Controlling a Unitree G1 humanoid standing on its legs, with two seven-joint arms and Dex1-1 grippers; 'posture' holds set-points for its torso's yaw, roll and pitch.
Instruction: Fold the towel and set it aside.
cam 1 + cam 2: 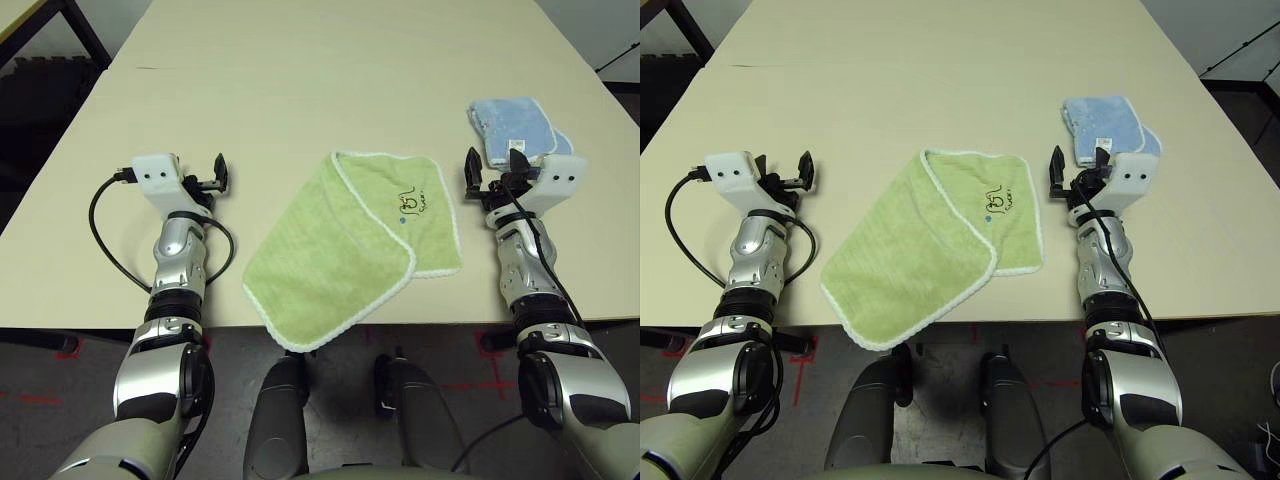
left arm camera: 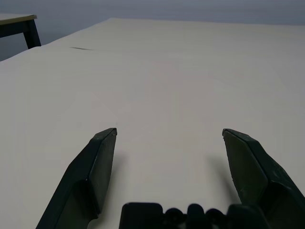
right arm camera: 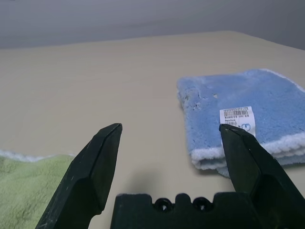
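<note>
The light green towel [image 1: 345,245] lies folded once on the beige table [image 1: 300,90], between my arms, its lower corner hanging over the near edge. Its white edging and dark embroidered logo [image 1: 412,200] face up. My left gripper [image 1: 212,178] rests open on the table, well left of the towel, with nothing between its fingers [image 2: 97,167]. My right gripper [image 1: 492,172] stands open just right of the towel's far right corner, empty; a strip of the green towel [image 3: 24,181] shows beside one finger.
A smaller light blue folded cloth [image 1: 515,125] with a white tag [image 3: 237,117] lies just beyond my right gripper. A black cable [image 1: 105,235] loops from my left wrist over the table. A dark table leg [image 2: 28,31] stands off the far left.
</note>
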